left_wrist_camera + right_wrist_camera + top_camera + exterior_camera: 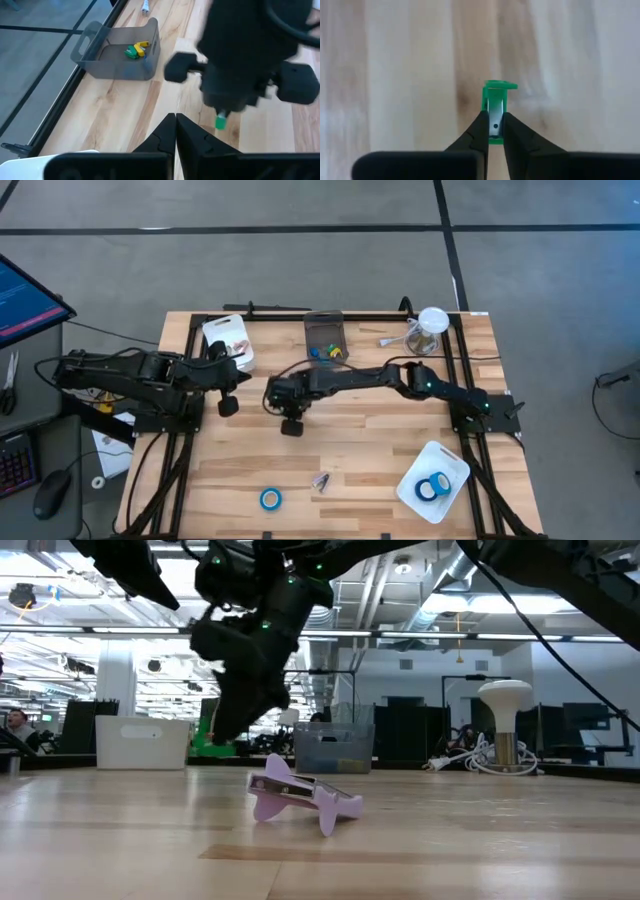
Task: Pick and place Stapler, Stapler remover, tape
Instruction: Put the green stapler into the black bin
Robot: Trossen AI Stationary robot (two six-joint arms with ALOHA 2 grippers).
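I am watching my right gripper pinching a small green staple remover between its fingertips, holding it over bare wood near the middle of the table; in the left wrist view the green piece is poking out below the dark body of that gripper. In the high view the right gripper is reaching in from the right side toward the table's centre. My left gripper is sitting clenched on nothing, its fingertips pressed together, waiting at the left part of the table just beside a white tray. Behind the right arm a grey bin is holding a few small coloured pieces, yellow, green and blue. One blue roll of tape is lying flat near the front edge, and just to its right a pale purple stapler-like tool is resting tilted on the wood, also showing in the low view. Two more blue rolls are lying in a white tray at the front right corner. A white lamp with a metal base is standing at the back right
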